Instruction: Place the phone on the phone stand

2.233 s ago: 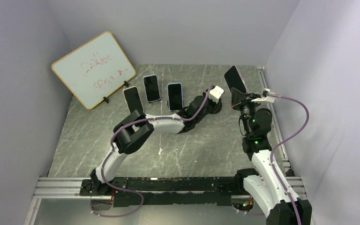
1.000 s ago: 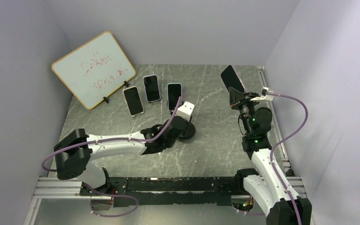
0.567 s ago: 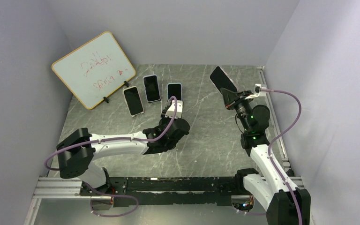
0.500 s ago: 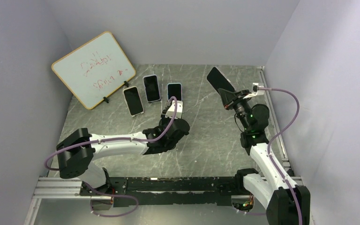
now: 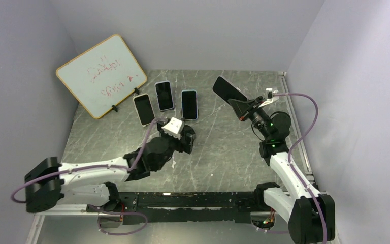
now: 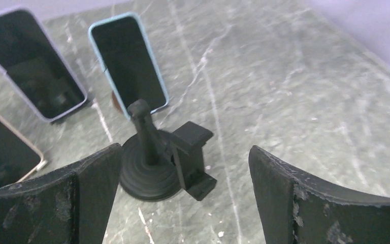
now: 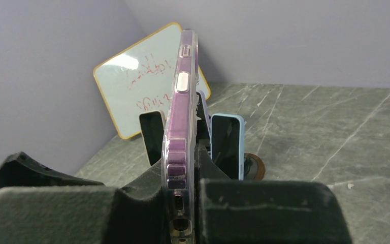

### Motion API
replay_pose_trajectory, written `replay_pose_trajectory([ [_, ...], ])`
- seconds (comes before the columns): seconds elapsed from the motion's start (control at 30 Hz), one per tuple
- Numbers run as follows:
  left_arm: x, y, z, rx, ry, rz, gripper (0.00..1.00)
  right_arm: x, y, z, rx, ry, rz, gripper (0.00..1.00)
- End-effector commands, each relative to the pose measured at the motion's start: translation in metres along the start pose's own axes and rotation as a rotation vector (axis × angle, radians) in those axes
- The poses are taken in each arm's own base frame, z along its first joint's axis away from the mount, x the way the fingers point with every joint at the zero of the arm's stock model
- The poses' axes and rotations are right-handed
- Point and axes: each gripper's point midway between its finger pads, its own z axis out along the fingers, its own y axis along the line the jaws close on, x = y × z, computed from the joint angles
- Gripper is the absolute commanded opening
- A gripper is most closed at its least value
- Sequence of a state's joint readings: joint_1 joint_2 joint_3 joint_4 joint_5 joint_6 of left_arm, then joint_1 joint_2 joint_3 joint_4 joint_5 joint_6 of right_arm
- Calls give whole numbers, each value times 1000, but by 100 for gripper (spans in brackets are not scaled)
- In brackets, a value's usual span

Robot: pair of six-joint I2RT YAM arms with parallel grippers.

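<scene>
Evidently the phone (image 5: 228, 89) is not on its stand yet. It hangs in the air right of centre in the upper half of the overhead view, tilted, with its dark screen facing up and left. The right claw (image 5: 240, 107) is clamped shut on its lower end. That arm's wrist view shows the phone edge-on in a clear, purple-tinted case, pinched between the pads (image 7: 264, 208). I judge that gripping one end leaves most of the back free to lean against a cradle, though the claw may crowd the lip where the phone must sit.

The phone stand (image 6: 155, 165) is black, with a round base, an upright post and a bracket low to the right of the post. It sits on the tabletop (image 5: 233, 152) at the lower middle of the left wrist view. The left claw (image 5: 184, 138) is spread wide with one finger either side of the stand and grips nothing. Whether the finger at frame left brushes the base, I cannot tell. An open claw there looks meant to leave the stand clear for the phone.

Just behind the stand a blue-cased phone (image 6: 128, 61) is already propped up. It belongs to a row of propped phones (image 5: 164, 95) in front of the whiteboard (image 5: 101, 75) at upper left.
</scene>
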State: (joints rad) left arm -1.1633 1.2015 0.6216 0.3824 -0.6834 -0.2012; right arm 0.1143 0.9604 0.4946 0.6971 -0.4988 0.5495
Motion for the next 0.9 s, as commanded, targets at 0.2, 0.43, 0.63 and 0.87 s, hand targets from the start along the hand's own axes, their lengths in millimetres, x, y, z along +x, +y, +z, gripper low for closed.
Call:
replay_pose_trajectory([
  [0.2, -59, 44, -24, 197, -175, -69, 97, -30, 28, 8, -128, -82, -54, 0],
  [0.43, -17, 80, 0, 155, 66, -102, 92, -28, 32, 8, -154, -80, -56, 0],
  [0.63, 30, 89, 6, 104, 180, -182, 92, -29, 35, 7, -160, -82, -72, 0],
  [0.87, 83, 84, 4, 170, 117, -230, 88, -19, 40, 9, -174, -74, -79, 0],
])
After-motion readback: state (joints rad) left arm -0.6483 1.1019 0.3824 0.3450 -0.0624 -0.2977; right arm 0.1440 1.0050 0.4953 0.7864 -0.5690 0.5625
